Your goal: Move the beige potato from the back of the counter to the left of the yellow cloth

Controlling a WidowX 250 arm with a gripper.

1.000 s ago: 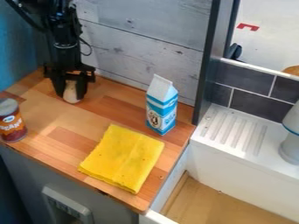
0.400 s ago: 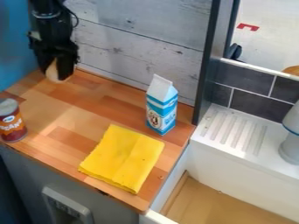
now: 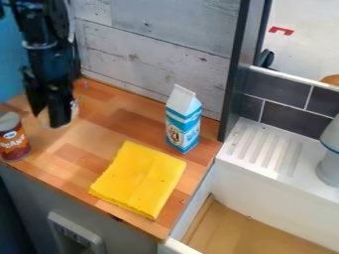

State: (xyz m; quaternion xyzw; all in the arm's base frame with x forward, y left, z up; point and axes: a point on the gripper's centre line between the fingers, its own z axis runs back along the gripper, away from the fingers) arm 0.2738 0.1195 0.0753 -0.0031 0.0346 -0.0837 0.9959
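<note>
Hand (image 3: 49,121), over counter (image 3: 109,131): grip cannot be told. Against it, pale object (image 3: 74,107); near, can (image 3: 14,140); farther, carton (image 3: 183,121), yellow cloth (image 3: 139,179).

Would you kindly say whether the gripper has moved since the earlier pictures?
Yes, the gripper has moved closer to the can, which stands where it was.
</note>
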